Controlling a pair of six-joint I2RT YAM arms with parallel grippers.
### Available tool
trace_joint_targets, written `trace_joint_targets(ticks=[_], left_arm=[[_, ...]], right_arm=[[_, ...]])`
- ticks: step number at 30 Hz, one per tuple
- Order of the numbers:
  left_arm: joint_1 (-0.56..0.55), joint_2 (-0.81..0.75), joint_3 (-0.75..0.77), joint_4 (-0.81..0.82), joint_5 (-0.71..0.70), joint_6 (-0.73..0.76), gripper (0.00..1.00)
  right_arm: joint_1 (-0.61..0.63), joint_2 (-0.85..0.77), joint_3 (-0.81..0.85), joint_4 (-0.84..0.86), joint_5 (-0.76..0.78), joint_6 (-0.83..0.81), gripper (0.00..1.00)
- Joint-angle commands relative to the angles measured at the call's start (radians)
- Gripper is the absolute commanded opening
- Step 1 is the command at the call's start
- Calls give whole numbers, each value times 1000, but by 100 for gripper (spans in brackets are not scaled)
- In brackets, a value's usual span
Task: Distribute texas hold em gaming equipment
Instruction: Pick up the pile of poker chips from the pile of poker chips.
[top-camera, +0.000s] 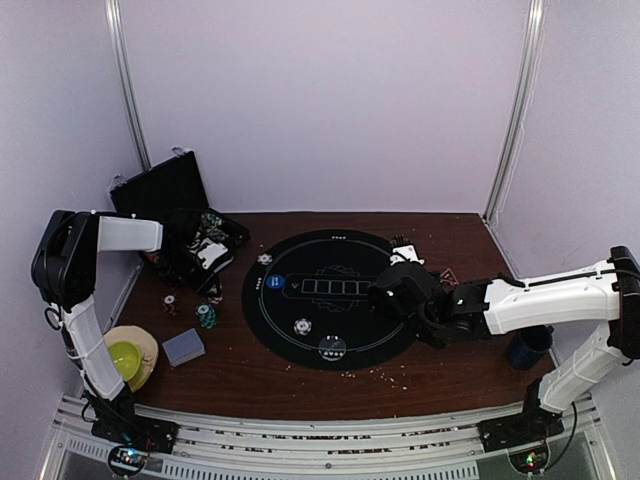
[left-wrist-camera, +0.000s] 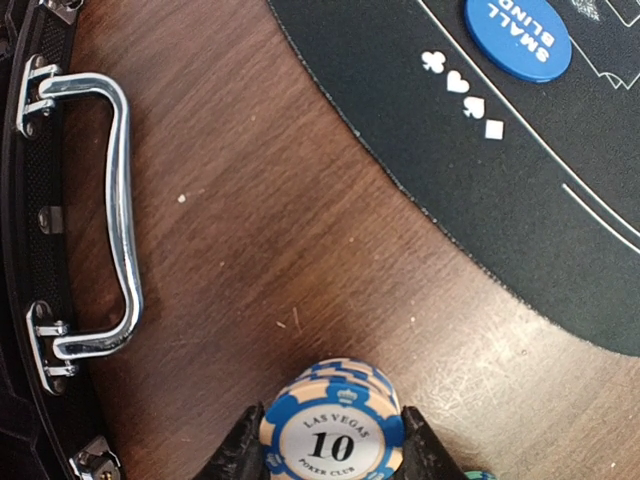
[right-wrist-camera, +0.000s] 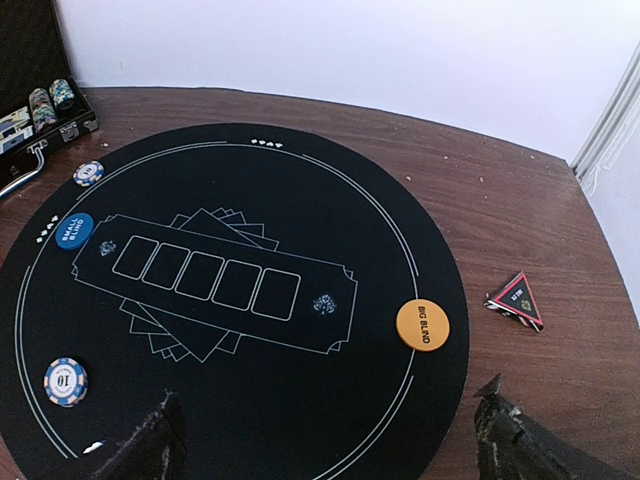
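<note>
"Why does the left gripper (left-wrist-camera: 332, 445) sit so low beside the black case (left-wrist-camera: 30, 200)?"

"Its jaws pinch a short stack of blue-and-white chips (left-wrist-camera: 335, 420) from both sides, over bare wood between the chrome handle (left-wrist-camera: 118, 200) and the mat (left-wrist-camera: 520, 180). That looks like a grip for setting the whole stack down on the wood."

"And the right gripper (right-wrist-camera: 330, 390)?"

"Its jaws are spread wide and hold nothing. It hangs above the mat near the orange Big Blind disc (right-wrist-camera: 422, 325), probably waiting its turn."

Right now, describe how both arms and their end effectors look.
Both the left arm and right arm have white tubular links and black joint housings. Thin cables run beside the lower links. The left end effector and right end effector have black, rough-edged fingers.
</note>
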Motion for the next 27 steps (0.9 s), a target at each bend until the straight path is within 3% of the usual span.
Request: trace_joint_targets(ticks=[1,14,22,27], left_arm=[[7,-49,22,12,-11,7,34],[-51,-89,140,-74,-33,32,31],[-283,4,316,-174,-36,26,31],[-433,164,529,-238,15,18,31]], right_arm=[[6,7,28,-15,25,-8,100],[5,-15,21,-26,65,17,100],[-46,-153,-49,-16,118,66,100],[-105,-274,-105,-9,127,97,100]])
